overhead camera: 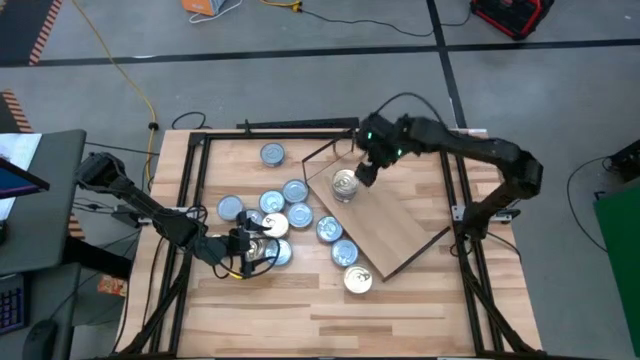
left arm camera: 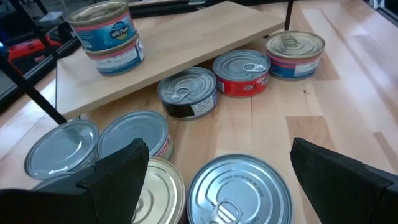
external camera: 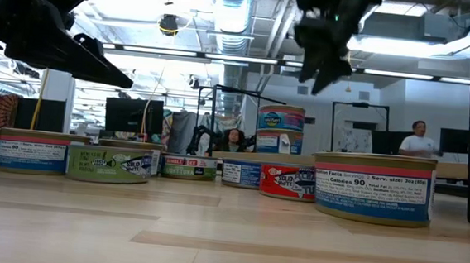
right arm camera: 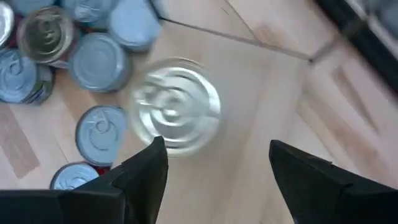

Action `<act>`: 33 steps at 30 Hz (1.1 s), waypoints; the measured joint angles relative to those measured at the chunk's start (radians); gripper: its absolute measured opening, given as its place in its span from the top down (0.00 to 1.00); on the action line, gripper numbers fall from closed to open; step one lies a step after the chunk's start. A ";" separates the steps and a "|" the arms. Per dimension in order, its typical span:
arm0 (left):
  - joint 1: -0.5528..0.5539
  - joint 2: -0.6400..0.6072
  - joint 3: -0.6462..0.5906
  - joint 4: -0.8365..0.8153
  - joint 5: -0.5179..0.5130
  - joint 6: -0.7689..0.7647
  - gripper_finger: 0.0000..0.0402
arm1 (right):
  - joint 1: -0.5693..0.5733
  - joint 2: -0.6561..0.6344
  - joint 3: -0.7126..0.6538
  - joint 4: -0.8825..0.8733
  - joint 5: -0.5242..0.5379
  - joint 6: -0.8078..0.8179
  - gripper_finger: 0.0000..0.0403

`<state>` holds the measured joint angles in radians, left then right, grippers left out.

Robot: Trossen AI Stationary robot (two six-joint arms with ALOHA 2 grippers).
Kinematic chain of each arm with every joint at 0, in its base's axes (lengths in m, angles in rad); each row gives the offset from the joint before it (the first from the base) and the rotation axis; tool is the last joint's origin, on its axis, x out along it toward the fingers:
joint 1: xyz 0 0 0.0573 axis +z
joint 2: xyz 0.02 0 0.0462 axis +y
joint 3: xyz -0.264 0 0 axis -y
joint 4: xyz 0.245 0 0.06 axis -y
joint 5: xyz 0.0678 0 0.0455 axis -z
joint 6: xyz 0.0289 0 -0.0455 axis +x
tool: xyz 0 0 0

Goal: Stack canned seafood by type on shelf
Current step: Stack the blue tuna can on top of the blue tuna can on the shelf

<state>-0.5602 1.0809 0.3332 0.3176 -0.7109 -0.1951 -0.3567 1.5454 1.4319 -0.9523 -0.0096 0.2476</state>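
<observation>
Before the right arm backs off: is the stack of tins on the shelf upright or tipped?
Upright. The two-tin stack stands level on the shelf, lid flat in the high view; the right gripper fingers are open beside it.

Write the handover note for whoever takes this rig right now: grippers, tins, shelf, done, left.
Left gripper: open, low over the cluster of loose tins on the table, holding nothing.
Right gripper: open, empty, just above the stack of two tins on the shelf.
Done: one two-tin stack is on the shelf.
Left: about ten tins are on the table, one apart at the far side, several along the shelf's edge. Sort by label and stack them.
</observation>
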 joint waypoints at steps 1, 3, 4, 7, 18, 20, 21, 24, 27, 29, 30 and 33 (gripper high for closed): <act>0.000 0.000 0.000 0.001 0.005 -0.006 0.06 | 0.048 0.001 0.000 0.020 0.032 0.007 0.25; 0.000 0.000 0.000 0.001 0.025 -0.025 0.06 | 0.140 0.016 0.000 0.066 0.092 0.029 0.25; 0.000 0.000 0.000 0.001 0.026 -0.035 0.06 | 0.186 0.029 0.000 0.082 0.119 0.045 0.25; 0.000 0.000 0.000 0.003 0.026 -0.081 0.06 | 0.305 0.065 0.000 0.096 0.213 0.110 0.25; -0.084 0.000 0.000 0.040 0.029 -0.163 0.06 | 0.551 0.230 -0.001 0.173 0.323 0.299 0.25; -0.092 0.000 0.000 0.038 0.037 -0.189 0.06 | 0.571 0.270 0.009 0.171 0.322 0.328 0.25; -0.097 0.000 0.000 0.038 0.045 -0.202 0.06 | 0.576 0.293 0.020 0.165 0.323 0.338 0.25; -0.113 0.000 0.000 0.039 0.054 -0.235 0.06 | 0.587 0.366 0.084 0.130 0.323 0.348 0.25; -0.133 0.000 0.000 0.039 0.054 -0.266 0.06 | 0.601 0.445 0.190 0.061 0.323 0.328 0.25; -0.149 0.000 0.000 0.040 0.055 -0.286 0.06 | 0.614 0.492 0.259 0.017 0.324 0.308 0.25; -0.158 0.000 0.000 0.039 0.056 -0.296 0.06 | 0.619 0.515 0.288 0.006 0.324 0.298 0.25; -0.186 0.000 0.000 0.039 0.051 -0.307 0.06 | 0.639 0.569 0.349 -0.006 0.324 0.255 0.25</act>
<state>-0.7457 1.0809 0.3328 0.3570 -0.6599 -0.5022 0.2822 2.1141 1.7805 -0.9580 0.3141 0.5026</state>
